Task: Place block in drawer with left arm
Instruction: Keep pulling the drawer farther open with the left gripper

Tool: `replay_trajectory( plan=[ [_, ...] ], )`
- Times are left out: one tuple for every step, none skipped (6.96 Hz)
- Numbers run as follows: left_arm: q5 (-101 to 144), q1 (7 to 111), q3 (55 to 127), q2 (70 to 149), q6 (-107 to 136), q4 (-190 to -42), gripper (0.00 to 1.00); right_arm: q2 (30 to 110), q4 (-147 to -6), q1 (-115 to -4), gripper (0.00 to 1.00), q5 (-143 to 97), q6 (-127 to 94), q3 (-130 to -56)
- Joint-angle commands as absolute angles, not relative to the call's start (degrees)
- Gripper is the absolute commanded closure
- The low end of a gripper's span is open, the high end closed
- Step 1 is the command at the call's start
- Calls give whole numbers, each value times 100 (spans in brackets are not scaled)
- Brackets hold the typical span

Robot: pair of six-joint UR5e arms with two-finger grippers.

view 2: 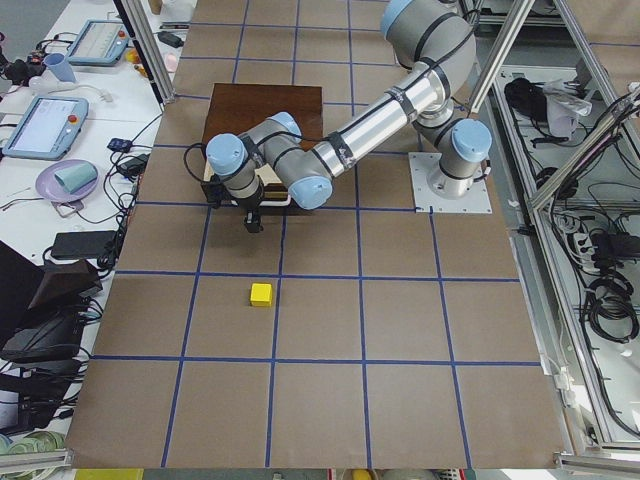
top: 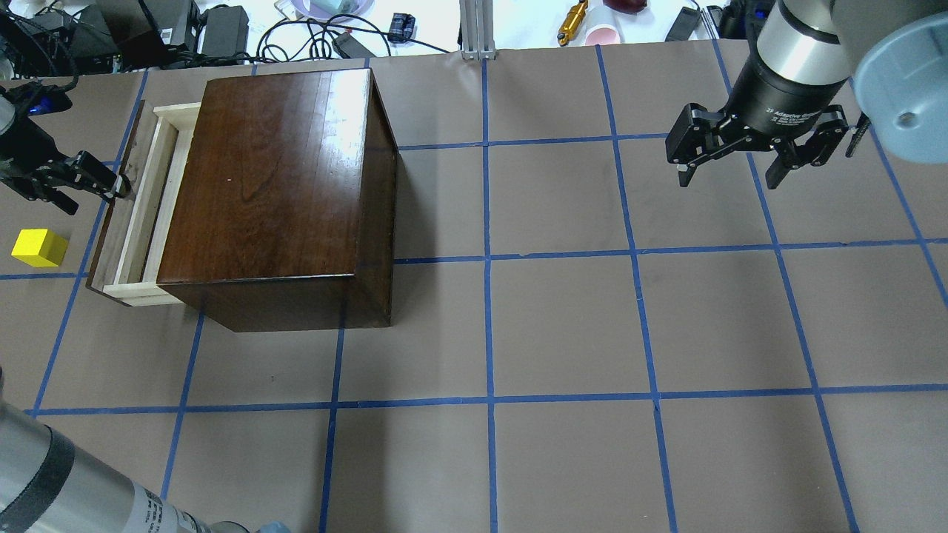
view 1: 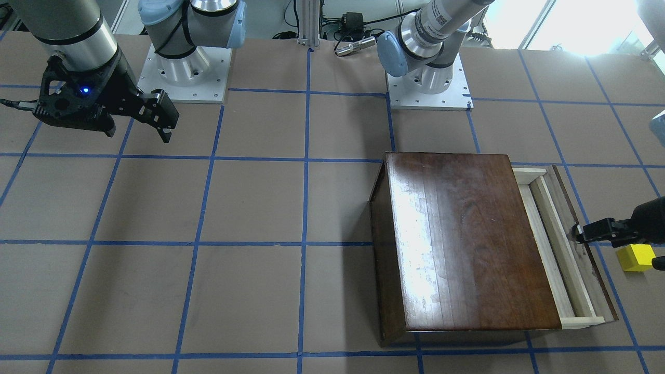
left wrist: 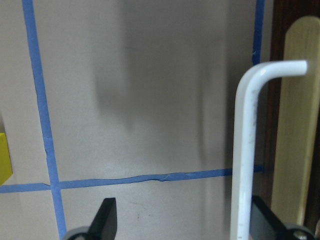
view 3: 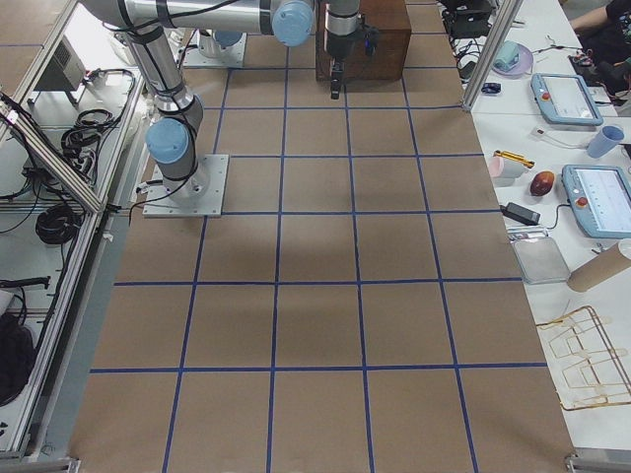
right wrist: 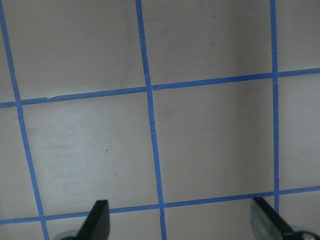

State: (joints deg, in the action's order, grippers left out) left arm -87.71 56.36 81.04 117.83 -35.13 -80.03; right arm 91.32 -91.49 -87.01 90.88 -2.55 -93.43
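Observation:
The yellow block [top: 38, 247] lies on the table left of the box; it also shows in the front view [view 1: 635, 257] and as a sliver in the left wrist view [left wrist: 4, 160]. The drawer [top: 141, 215] of the dark-brown box [top: 274, 185] is pulled partly out, and what shows of its pale tray [view 1: 550, 244] holds nothing. My left gripper [top: 92, 195] is open at the drawer's front panel. In the left wrist view the white pull [left wrist: 245, 150] stands between the fingers, close beside one finger [left wrist: 265, 220]. My right gripper [top: 729, 174] is open and empty, hovering far off.
Cables and electronics [top: 222, 29] lie beyond the table's far edge, behind the box. The two arm bases [view 1: 182, 72] [view 1: 428, 88] stand on the robot's side. Blue tape lines grid the brown table.

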Motion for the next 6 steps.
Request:
replay_trajectory(
  plan=[
    [-8789,5634,8104,11769,-3516,-8007,10,9132,-9149,-8701,0,9088,-255,-9343],
    [-8859,5634,8104,11769,-3516,-7998,10,9132,-9149,-8701,0,9088,-255,-9343],
    [-8868,5634,8104,11760,-3516,-7998,10,9132,-9149,-8701,0,9088,-255,-9343],
    [-8868,5634,8095,11760,-3524,-7989,10,9132,-9149,-8701,0,9097,-255,-9343],
    [-8868,5634,8095,11760,-3516,-7937,10,9132,-9149,-8701,0,9088,-255,-9343],
    [-8868,5634,8103,11760,-3507,-7937,10,9132,-9149,-8701,0,9088,-255,-9343]
  ],
)
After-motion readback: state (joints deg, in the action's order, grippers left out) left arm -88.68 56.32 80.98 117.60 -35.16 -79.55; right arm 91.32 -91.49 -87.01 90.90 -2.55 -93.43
